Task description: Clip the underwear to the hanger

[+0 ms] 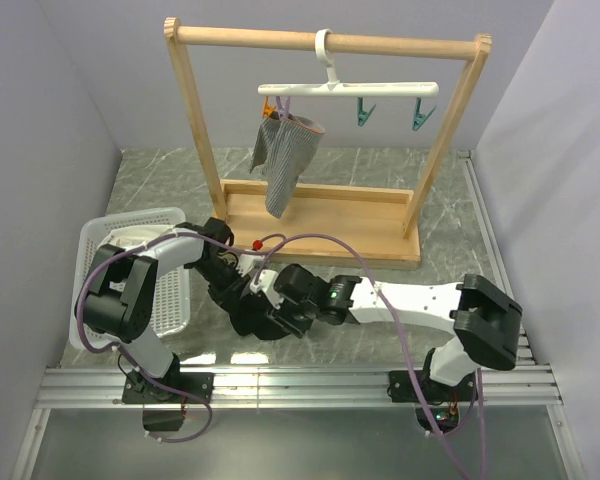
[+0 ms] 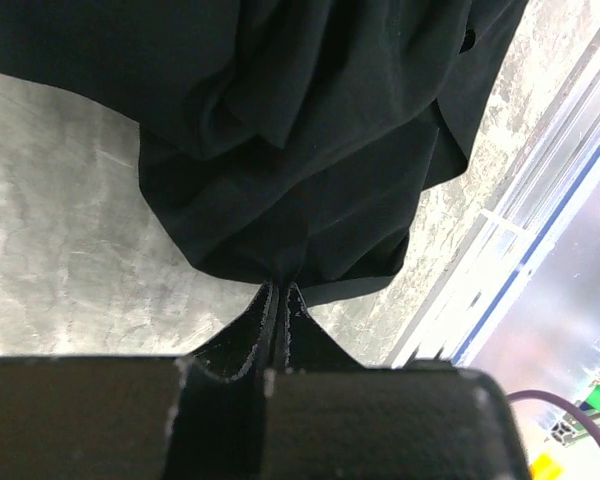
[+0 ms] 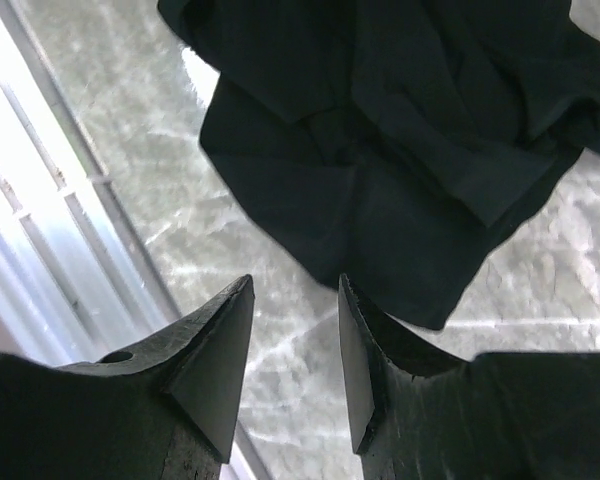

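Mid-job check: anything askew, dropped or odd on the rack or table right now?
The grey striped garment droops bunched from the left end of the hanger, near the orange clip, rather than spread flat. The underwear lies crumpled on the table, its edge pinched by the left gripper. Nothing looks damaged.

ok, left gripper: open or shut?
Left gripper shut on the underwear: left wrist view shows its fingers pressed together, pinching the fabric's lower edge.

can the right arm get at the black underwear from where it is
Probably yes: the right gripper is open, and the underwear lies just ahead of it with nothing between. The left gripper is shut on another part.
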{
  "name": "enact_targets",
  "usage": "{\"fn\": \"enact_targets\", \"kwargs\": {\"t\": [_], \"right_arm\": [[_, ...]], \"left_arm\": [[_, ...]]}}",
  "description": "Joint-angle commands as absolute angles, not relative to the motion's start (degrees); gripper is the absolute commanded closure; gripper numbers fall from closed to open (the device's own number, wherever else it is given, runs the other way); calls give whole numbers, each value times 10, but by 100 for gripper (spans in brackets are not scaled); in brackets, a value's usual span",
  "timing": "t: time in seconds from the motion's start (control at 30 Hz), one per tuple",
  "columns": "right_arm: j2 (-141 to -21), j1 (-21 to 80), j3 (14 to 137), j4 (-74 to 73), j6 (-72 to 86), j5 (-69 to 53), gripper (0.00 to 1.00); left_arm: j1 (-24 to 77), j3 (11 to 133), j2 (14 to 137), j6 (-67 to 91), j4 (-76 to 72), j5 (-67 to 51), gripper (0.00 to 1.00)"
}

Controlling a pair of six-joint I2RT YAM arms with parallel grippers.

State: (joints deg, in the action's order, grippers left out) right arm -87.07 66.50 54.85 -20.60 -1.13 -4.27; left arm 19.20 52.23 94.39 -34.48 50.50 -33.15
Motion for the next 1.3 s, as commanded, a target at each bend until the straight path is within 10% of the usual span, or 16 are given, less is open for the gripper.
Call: {"fn": "enact_targets", "kwargs": {"t": [0.0,0.7,1.1,1.27], "right_arm": [[-898,669,588,-183,-10,-20,53],[-1001,669,642,-173,12,16,38],[-978,664,628,-165,5,20,100],[-932,664,621,-177,-5,11,100]], "left_arm": [[183,546,947,-366,520,-356,100],[170,554,962,-374,530,-366,100],[157,562,969,-367,528,-372,99],[146,582,971,-354,533,-385,99]]}}
